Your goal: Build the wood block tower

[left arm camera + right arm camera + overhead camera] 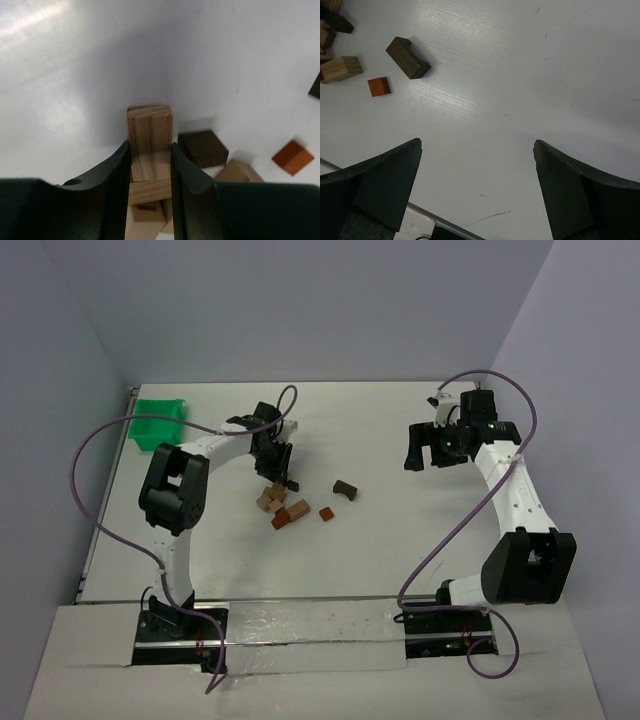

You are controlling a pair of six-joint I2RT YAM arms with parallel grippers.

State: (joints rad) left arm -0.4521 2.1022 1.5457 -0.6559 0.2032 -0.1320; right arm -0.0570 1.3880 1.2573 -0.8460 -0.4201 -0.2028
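My left gripper (284, 474) (150, 148) is shut on an upright tan wood block (149, 135). It holds the block over a low pile of tan blocks (146, 192) (270, 500); I cannot tell if they touch. A dark brown cube (202, 148) lies just right of the fingers, with another tan block (239, 171) beside it. A reddish-brown block (283, 519) and a small reddish cube (326, 512) (293, 157) (379, 86) lie nearby. A dark brown notched block (345, 488) (408, 57) lies apart. My right gripper (425, 452) (477, 145) is open and empty over bare table.
A green plastic bin (158, 423) stands at the table's far left. Grey walls close in the back and both sides. A tan block (340, 68) shows at the left edge of the right wrist view. Purple cables loop off both arms.
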